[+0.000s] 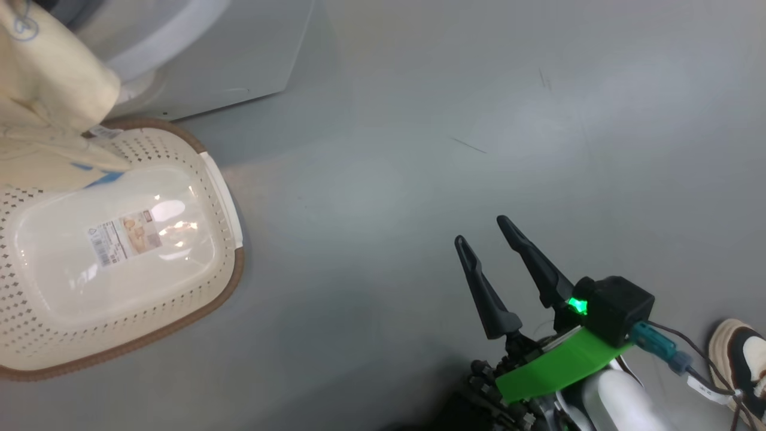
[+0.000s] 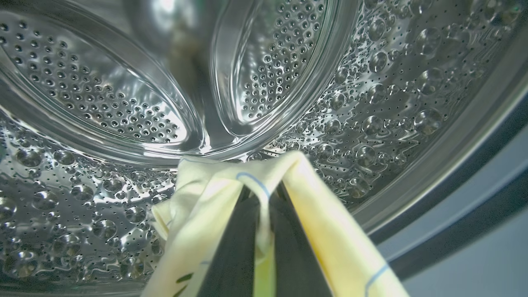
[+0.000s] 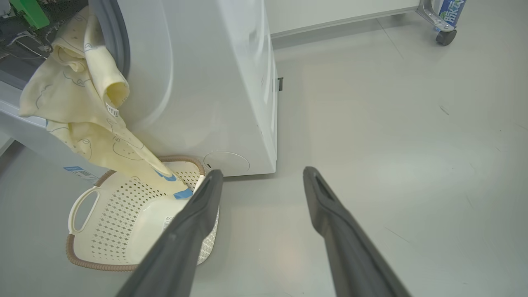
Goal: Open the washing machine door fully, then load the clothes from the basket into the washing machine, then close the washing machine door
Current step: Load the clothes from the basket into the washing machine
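Currently left gripper point(image 2: 264, 192) is pinched tight on the clothes point(image 2: 330, 231) inside the washing machine point(image 3: 206, 82) drum point(image 2: 103, 90) — fabric trails out the front, tail end down in the basket point(image 3: 103, 206). Right gripper point(image 1: 480, 230) spread wide, holding nothing, above the floor point(image 1: 419, 149) beside the basket.

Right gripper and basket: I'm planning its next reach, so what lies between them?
Nothing but bare grey floor. In the head view, the open right gripper and the basket stand apart, with that floor alone between them.
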{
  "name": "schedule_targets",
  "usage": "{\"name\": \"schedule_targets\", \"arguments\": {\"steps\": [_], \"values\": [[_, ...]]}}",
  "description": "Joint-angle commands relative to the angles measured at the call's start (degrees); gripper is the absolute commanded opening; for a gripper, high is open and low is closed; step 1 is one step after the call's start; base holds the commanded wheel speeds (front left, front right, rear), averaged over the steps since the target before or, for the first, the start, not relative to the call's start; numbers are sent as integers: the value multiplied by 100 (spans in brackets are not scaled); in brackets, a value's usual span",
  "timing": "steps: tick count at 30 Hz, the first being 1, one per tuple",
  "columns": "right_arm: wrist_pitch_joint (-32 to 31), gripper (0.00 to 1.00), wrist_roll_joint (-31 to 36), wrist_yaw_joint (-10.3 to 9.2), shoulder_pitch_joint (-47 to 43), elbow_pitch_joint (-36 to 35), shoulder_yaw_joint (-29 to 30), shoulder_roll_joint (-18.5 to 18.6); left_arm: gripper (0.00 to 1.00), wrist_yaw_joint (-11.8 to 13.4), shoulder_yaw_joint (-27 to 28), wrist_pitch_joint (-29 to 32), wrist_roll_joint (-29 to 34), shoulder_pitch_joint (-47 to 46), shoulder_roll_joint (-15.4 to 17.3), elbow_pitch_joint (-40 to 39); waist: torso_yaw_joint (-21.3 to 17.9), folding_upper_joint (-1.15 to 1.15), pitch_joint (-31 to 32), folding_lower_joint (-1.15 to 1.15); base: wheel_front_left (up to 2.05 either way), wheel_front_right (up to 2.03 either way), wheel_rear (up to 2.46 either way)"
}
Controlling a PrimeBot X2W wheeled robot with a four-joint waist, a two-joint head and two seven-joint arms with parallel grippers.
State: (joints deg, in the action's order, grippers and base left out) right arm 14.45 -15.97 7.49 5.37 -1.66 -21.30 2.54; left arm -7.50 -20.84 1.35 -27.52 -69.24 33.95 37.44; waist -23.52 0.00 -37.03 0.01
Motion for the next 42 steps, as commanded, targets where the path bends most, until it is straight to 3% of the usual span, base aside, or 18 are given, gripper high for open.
{"name": "schedule_targets", "arguments": {"steps": [1, 8, 22, 29, 32, 33, 34, 35, 42], "values": [[55, 100, -54, 0, 7, -190, -146, 33, 0, 4, 107, 42, 41, -351, 337, -133, -42, 0, -128, -1, 0, 0, 0], [55, 100, -163, 0, -21, -221, -258, 33, 0, 2, -60, -9, 83, -757, 449, 83, -97, 0, -317, -1, 0, 0, 0], [55, 100, -291, 0, -46, -220, -514, 33, 0, 90, -363, -1417, 813, -1783, 505, 299, -281, 0, -416, -1, 0, 0, 0], [55, 100, -310, 0, -64, -217, -518, 33, 0, 52, -462, -1304, 698, -1872, 437, 799, -345, 0, -432, -1, 0, 0, 0], [55, 100, -329, 0, -59, -201, -516, 33, 33, 24, -559, -1106, 515, -1761, 397, 1127, -322, 0, -412, -1, 0, 0, 0], [55, 100, -330, 0, -54, -196, -510, 33, 49, 20, -553, -1044, 435, -1732, 366, 1184, -310, 0, -413, -1, 0, 0, 0], [55, 100, -329, 0, -43, -188, -506, 33, 93, 18, -585, -1015, 423, -1718, 364, 1210, -297, 0, -413, -1, 0, 0, 0], [55, 100, -327, 0, -31, -177, -504, 33, 100, 15, -613, -938, 390, -1686, 351, 1262, -284, 0, -402, -1, 0, 0, 0], [55, 100, -290, 0, 23, -91, -471, 33, 100, 8, -714, -535, 136, -1525, 190, 1550, -171, 0, -241, -1, 0, 0, 0]]}}
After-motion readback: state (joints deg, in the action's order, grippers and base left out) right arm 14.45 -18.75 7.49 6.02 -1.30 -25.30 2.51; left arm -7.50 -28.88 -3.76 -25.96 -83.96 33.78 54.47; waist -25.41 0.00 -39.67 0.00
